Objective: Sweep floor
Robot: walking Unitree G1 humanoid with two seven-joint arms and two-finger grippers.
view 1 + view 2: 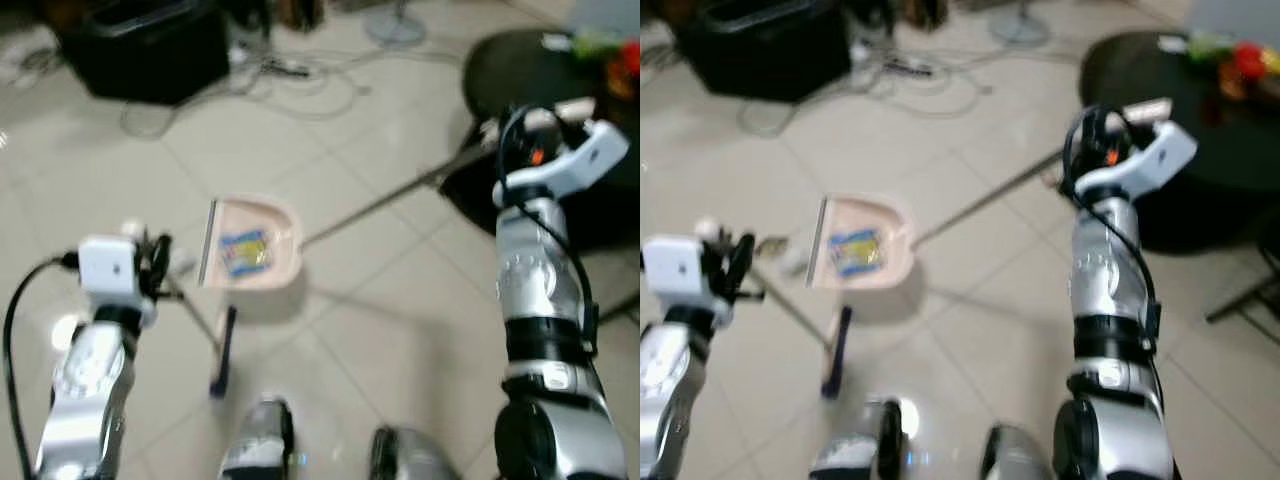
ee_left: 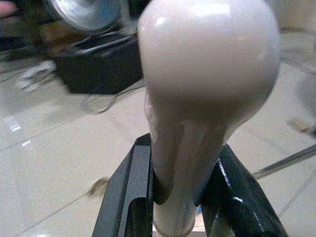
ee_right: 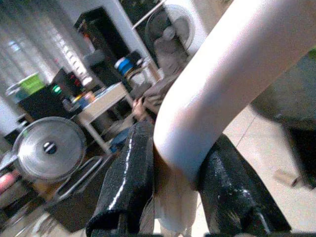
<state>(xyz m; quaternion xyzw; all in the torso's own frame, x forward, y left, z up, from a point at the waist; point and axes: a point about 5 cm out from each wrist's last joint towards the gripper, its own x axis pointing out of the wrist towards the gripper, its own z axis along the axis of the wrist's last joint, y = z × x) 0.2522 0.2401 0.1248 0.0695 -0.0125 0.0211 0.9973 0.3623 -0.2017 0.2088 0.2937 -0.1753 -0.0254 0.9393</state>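
Dustpan [image 1: 250, 250]: pink, held above tiled floor [image 1: 400, 300] ahead, blue-yellow wrapper [image 1: 245, 250] inside.
Left gripper [image 2: 177, 197]: fingers clamped on a pale knobbed handle [image 2: 202, 89].
Right gripper [image 3: 173, 182]: closed around a long pole [image 1: 390, 200] slanting to the dustpan.
Behind: cables [image 1: 300, 90], black box [image 1: 150, 50].

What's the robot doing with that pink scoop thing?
It is holding it up off the floor. Its right gripper is shut on the pale handle of a long metal pole that runs down to a pink dustpan held above the tiled floor. A small blue and yellow wrapper already lies in the pan. Its left gripper is shut on the pale knob of a second stick, which ends in a dark blue brush head just beside the pan.
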